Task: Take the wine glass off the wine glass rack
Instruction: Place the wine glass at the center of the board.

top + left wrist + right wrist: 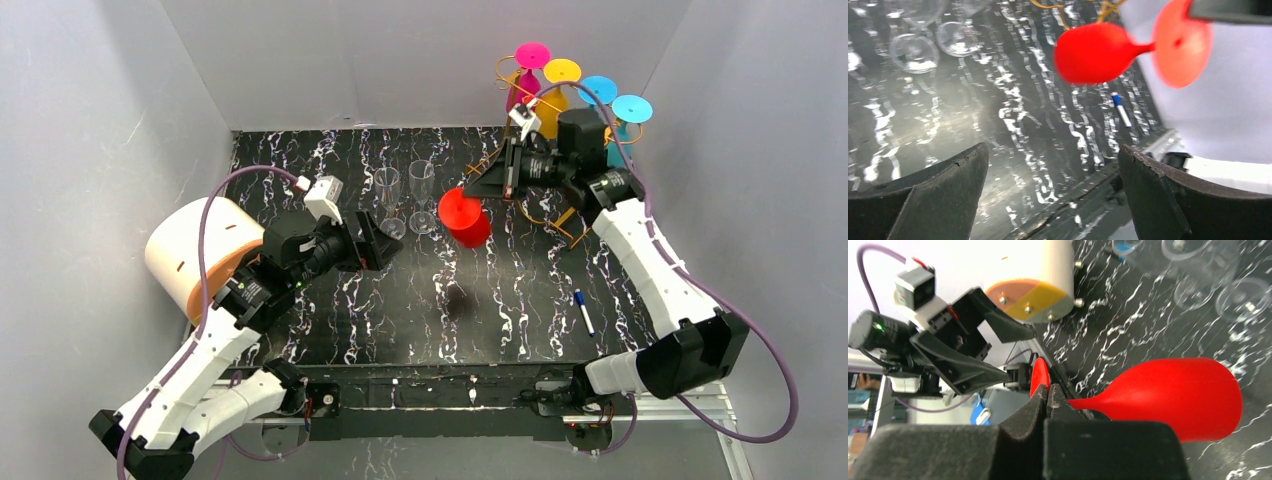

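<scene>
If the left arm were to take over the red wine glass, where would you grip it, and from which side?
On the red wine glass, the bowl, across its width, coming from the left arm's side. The right gripper is shut on the short stem by the foot, so only the bowl is free, clear above the table. The left gripper, jaws open, probably spans it.

Bright, even light throughout. Glare streaks the glossy worktop (998,125) in the left wrist view, and the red wine glass (1098,52) looks blurred.
</scene>
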Available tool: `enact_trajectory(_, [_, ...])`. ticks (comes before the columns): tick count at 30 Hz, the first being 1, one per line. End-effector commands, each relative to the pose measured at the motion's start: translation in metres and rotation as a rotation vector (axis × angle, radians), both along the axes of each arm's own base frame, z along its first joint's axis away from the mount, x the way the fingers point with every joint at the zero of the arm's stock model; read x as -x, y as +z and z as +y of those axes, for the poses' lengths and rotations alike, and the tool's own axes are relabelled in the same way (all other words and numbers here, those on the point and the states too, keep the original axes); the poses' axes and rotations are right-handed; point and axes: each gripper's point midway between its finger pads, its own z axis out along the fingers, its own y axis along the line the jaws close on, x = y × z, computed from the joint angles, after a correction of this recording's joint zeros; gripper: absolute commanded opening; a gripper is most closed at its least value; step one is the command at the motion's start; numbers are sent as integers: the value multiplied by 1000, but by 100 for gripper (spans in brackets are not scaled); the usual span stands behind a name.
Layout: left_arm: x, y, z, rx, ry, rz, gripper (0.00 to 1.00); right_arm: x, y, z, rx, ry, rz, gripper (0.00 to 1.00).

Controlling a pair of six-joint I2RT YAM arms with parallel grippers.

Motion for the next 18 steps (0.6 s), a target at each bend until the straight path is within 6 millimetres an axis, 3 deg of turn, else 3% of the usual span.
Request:
enact_trajectory(1, [17,28,-36,214,-175,-15,98,16,10,9,-52,17,-67,1])
enact_trajectory(9, [30,5,-65,292,-324,92,86,39,-7,30,-77,99,-5,1])
enact_trajectory(12, [28,16,-77,362,-367,88,78,45,-8,35,-95,123,0,1])
enact_trajectory(18, [31,20,-92,370,-466,117,74,46,-22,39,-116,127,53,1])
